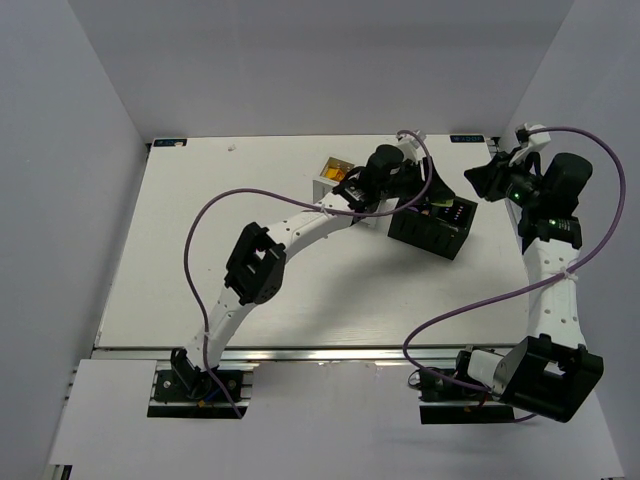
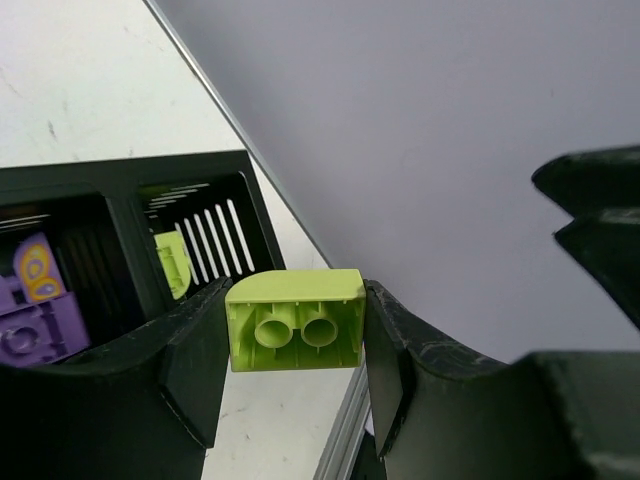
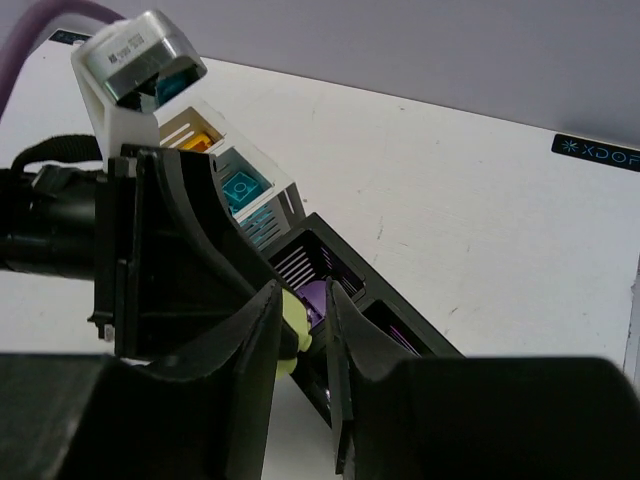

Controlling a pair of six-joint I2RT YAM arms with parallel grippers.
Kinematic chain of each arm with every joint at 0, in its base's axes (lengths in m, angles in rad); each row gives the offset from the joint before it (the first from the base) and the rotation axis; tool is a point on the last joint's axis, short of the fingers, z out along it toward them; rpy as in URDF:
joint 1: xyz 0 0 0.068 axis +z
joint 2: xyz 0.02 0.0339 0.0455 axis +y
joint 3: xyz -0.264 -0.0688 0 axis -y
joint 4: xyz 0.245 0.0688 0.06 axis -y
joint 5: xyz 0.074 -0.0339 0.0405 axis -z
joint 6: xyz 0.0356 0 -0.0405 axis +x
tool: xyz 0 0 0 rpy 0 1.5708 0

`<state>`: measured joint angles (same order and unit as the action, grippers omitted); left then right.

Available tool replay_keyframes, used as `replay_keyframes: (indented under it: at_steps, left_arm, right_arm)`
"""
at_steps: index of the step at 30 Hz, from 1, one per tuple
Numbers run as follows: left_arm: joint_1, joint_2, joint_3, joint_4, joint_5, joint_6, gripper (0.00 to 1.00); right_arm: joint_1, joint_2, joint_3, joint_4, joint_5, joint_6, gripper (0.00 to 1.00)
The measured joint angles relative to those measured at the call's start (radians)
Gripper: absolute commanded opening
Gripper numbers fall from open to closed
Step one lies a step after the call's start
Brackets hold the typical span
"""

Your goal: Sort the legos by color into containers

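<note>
My left gripper is shut on a lime green brick, held just above and beside the black container. That container holds purple bricks in one compartment and a lime brick in the other. In the top view the left gripper hovers at the black container's far edge. The white container holds orange bricks. My right gripper is raised to the right of the containers. In its wrist view the jaws stand narrowly apart and empty.
The right wrist view shows the white container with a cyan brick and an orange brick, the black container beside it, and the left gripper's held lime brick. The table's back edge and grey walls are close behind.
</note>
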<state>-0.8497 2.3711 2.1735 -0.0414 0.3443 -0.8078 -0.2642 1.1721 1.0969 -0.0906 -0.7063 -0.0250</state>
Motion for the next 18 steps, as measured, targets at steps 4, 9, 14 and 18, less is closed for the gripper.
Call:
replay_keyframes:
  at_steps: [4,9,14,18]
  left_arm:
    - [-0.017,0.020,0.014,0.005,-0.004,0.013,0.27]
    - [-0.029,0.063,0.071,0.008,-0.026,0.048,0.28]
    - [-0.039,0.083,0.080,0.003,-0.071,0.084,0.29]
    - [-0.047,0.121,0.107,-0.005,-0.101,0.104,0.31]
  right_arm:
    - [-0.009,0.000,0.011,-0.004,0.000,0.001,0.30]
    - [-0.011,0.000,0.022,-0.004,-0.004,0.004,0.30]
    - [-0.018,0.001,0.022,-0.008,-0.012,0.009,0.31]
    - [-0.024,0.001,0.022,-0.013,-0.018,0.021,0.31]
